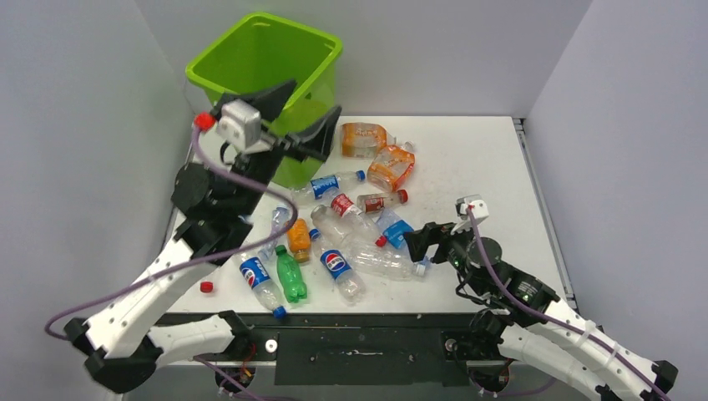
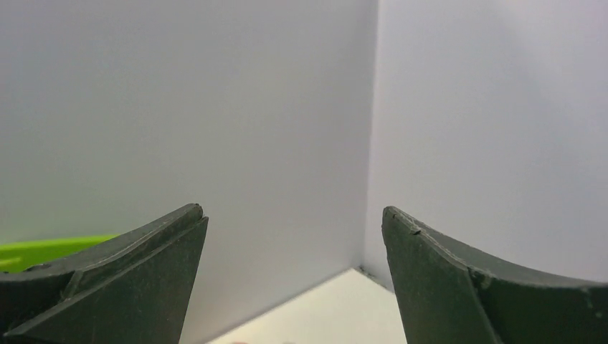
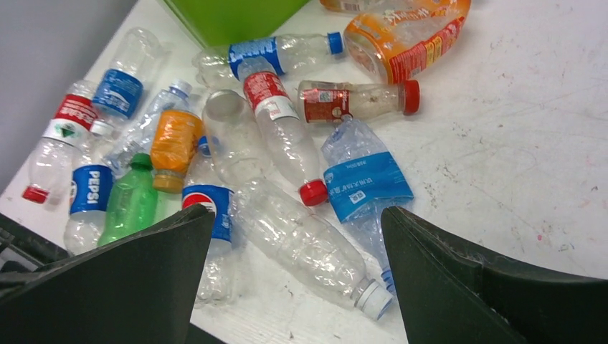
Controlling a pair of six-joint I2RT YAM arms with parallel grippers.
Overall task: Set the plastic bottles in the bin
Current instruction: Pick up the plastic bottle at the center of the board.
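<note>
Bottles (image 1: 344,205) are lying on their sides in a loose heap on the table (image 1: 476,159), and we are seeing them spread across the middle of the overhead view. The bin (image 1: 259,54) is standing at the upper left of that view, just beyond the heap. Two orange bottles (image 1: 391,167) are resting to the right of the bin, touching each other. A green bottle (image 1: 290,276) and a Pepsi bottle (image 1: 338,263) are lying at the lower edge of the heap, near the table's front. A red-capped bottle (image 1: 206,286) is lying at the lower left of the heap. Our left gripper (image 1: 317,94) is hanging high, overlapping the bin's near rim in the overhead view. Its jaws are standing wide with nothing between them, and its wrist view is showing only grey walls (image 2: 215,107), a corner of the table and a sliver of green at the lower left. Our right gripper (image 3: 298,211) is hovering low at the right side of the heap, jaws spread wide and holding nothing. In its wrist view we are looking down between the fingers at a clear bottle (image 3: 301,247) with a white cap, and a crumpled blue-label bottle (image 3: 366,183) is lying just beside it on the right.
</note>
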